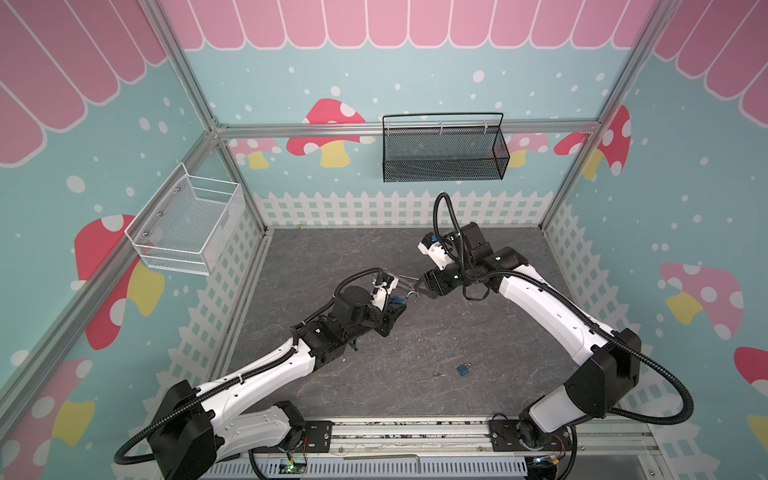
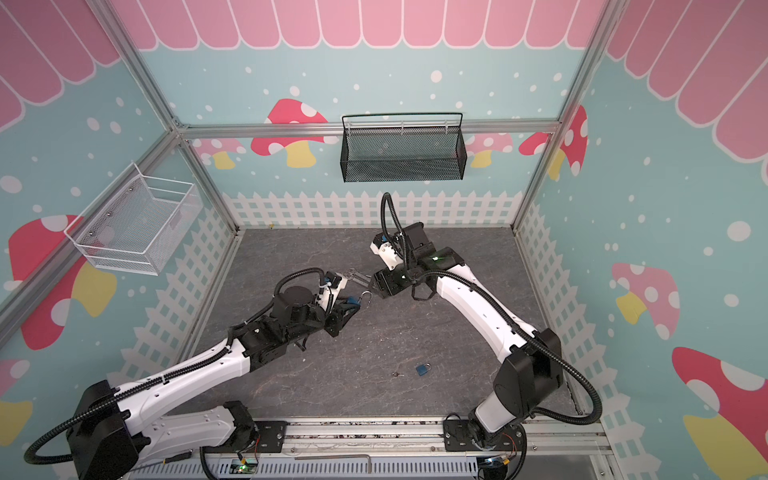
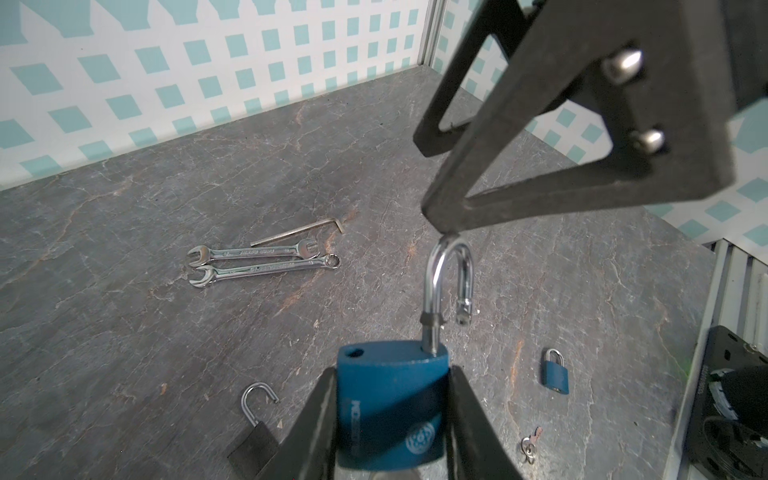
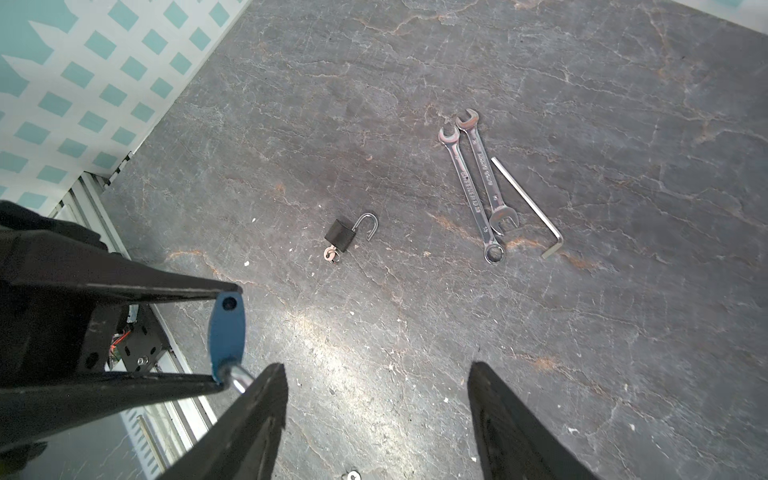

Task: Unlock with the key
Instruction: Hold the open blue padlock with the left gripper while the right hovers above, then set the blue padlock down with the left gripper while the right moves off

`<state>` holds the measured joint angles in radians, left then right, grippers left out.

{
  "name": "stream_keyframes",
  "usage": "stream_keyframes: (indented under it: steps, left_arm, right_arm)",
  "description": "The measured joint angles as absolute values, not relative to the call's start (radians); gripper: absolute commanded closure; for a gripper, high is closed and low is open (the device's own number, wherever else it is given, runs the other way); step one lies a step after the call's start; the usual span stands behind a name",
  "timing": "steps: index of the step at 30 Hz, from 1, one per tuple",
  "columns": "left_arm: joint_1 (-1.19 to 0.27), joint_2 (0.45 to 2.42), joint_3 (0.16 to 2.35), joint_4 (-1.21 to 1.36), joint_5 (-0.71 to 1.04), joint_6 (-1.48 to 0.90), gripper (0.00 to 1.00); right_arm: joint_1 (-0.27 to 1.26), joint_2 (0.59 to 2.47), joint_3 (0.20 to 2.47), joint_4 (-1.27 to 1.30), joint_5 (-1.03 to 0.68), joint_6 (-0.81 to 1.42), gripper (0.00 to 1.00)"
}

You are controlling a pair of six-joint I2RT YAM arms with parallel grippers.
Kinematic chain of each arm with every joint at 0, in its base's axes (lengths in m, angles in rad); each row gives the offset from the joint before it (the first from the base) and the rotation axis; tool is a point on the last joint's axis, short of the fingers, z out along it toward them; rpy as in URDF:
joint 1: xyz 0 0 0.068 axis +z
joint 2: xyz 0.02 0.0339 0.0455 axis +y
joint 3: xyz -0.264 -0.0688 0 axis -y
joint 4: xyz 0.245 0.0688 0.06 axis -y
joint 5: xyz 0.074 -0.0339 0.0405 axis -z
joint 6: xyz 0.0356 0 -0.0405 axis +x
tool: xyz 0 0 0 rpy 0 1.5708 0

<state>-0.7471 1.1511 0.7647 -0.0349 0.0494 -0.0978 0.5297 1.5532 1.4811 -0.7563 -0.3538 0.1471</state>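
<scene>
Holding a blue-painted metal padlock (image 3: pixel 390 407) by its narrow edges, my left gripper (image 3: pixel 390 376) is pinched on the body. The lock's chrome steel shackle (image 3: pixel 451 266) points away from the wrist. That shackle is sprung: one leg sits in the body and the free leg hangs clear of its hole. I see no key in this lock, though its keyway face is hidden.

My right gripper (image 4: pixel 376 368) is spread wide and carries nothing. One fingertip (image 3: pixel 449 216) sits right at the shackle's crown, touching or a hair off; I cannot tell which. I judge this lock finished, apart from swinging the shackle aside.

Below, on the grey stone-patterned table (image 3: pixel 124 332), a black padlock (image 4: pixel 340 236) lies open with a brassy key (image 4: pixel 331 254) at its base. Nearer the arm bases lies a small blue padlock (image 3: pixel 555 371) with its shackle seated, and a small loose key (image 3: pixel 530 444) is near it. That pair looks like my next job. It calls for setting the held lock down, then a fine pinch with the right gripper to lift the flat key.

Farther back lie two chrome spanners (image 4: pixel 478 183) and a bent steel hex key (image 4: pixel 528 203), just beside each other.
</scene>
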Motion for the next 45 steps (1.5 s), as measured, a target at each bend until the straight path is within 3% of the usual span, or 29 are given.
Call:
stream_keyframes:
  steps: [17,24,31,45]
  left_arm:
    - [-0.746,1.194,0.769,0.028,0.045,-0.105,1.0]
    - [-0.746,1.257,0.788,0.009,-0.003,-0.174,1.0]
    - [-0.754,1.417,0.872,-0.104,-0.089,-0.329,1.0]
    - [-0.789,1.787,1.099,-0.361,-0.148,-0.541,1.0]
  right_arm:
    - [0.511,1.495,1.39,-0.735,-0.432,0.155,0.28]
    - [0.456,1.426,1.304,-0.715,-0.293,0.202,0.27]
    - [0.425,1.362,1.179,-0.664,-0.159,0.274,0.26]
    - [0.399,1.351,1.032,-0.549,-0.158,0.346,0.26]
